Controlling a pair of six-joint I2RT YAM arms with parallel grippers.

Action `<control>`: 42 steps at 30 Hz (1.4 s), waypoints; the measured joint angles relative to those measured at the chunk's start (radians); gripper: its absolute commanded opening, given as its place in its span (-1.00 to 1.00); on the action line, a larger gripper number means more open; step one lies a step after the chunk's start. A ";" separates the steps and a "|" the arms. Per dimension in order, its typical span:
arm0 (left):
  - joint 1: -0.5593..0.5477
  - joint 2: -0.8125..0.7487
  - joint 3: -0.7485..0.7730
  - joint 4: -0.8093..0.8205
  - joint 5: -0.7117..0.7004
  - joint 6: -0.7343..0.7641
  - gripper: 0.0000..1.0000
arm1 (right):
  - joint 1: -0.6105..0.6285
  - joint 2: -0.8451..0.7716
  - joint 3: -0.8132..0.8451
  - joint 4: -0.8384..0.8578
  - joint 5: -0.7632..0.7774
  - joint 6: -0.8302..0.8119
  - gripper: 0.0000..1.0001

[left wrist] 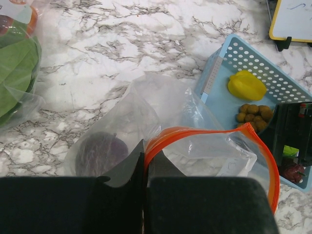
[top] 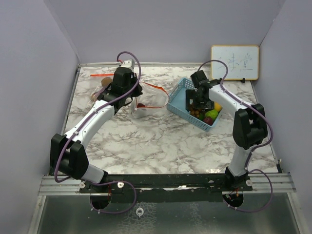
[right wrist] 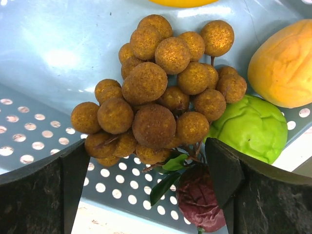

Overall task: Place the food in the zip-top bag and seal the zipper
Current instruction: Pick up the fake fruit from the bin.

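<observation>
One purple fruit (left wrist: 100, 153), blurred behind zip-top bag (left wrist: 209, 146)

Nothing here can be read as a word, number or brand. The whiteboard (top: 234, 62) standing at the far right corner of the desk (top: 161, 141) carries thin blue pen strokes, too faint and small to make out as letters or figures. The left wrist view catches its corner with only pale marks. A white patch (left wrist: 233, 168) on the clear bag (left wrist: 204, 141) may be a label, but nothing on it is legible.
</observation>
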 measured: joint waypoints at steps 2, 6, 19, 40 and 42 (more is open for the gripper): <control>0.000 -0.001 0.000 0.000 0.000 0.000 -1.00 | 0.000 0.013 -0.003 -0.001 0.008 0.000 0.99; 0.000 -0.001 0.000 0.000 0.001 0.001 -1.00 | 0.002 0.084 0.000 0.005 0.030 0.013 0.99; 0.000 -0.001 0.002 -0.003 0.006 0.013 -1.00 | 0.003 0.095 -0.031 0.048 0.074 0.013 -0.36; 0.000 0.000 0.010 -0.010 0.010 0.020 -1.00 | 0.000 -0.315 0.130 0.138 -0.249 -0.026 -0.41; 0.000 0.000 0.010 -0.010 0.011 0.020 -1.00 | 0.000 -0.340 0.141 0.170 -0.316 -0.026 -0.41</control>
